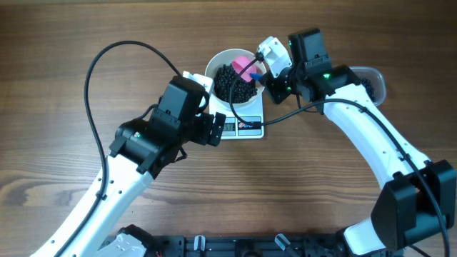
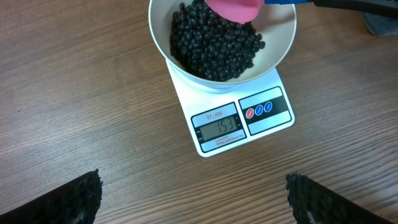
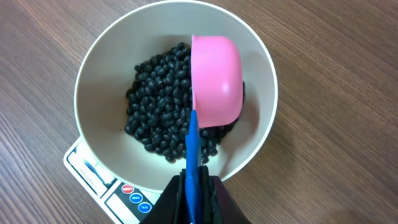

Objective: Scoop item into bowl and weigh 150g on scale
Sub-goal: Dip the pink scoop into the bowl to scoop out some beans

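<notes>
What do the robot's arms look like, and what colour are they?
Both arms have long white tube-like parts joined by chunky black boxy joints. The left arm has a thin black cable looping beside it; the right arm has one too, plus a tiny green light. The left tool has rough black fingers; the right tool is black as well.

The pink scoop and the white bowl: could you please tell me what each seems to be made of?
The scoop: likely moulded plastic, uniform pink with a soft satin sheen and a thin blue handle. The bowl: smooth, even white with faint gloss; ceramic or melamine, I cannot tell which.
</notes>
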You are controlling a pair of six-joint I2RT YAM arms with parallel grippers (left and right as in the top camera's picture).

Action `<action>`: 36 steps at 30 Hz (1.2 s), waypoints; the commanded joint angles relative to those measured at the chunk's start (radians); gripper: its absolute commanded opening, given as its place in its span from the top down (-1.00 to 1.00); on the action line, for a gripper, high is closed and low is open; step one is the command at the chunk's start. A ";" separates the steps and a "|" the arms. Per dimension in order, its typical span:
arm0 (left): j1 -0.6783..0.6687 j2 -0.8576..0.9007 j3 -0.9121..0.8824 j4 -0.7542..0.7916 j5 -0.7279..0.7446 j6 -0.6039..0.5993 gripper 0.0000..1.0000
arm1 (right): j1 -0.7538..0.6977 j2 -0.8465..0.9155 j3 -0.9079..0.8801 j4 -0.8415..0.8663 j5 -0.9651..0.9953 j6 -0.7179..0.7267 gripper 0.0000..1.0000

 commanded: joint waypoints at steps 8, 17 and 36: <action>0.004 0.002 -0.005 0.002 0.008 0.014 -1.00 | 0.004 0.064 0.004 0.001 -0.064 0.037 0.91; 0.004 0.002 -0.005 0.003 0.008 0.014 -1.00 | 0.005 0.056 0.004 0.039 -0.102 0.148 0.91; 0.004 0.002 -0.005 0.003 0.008 0.014 -1.00 | 0.004 0.023 0.004 0.047 -0.210 0.385 0.91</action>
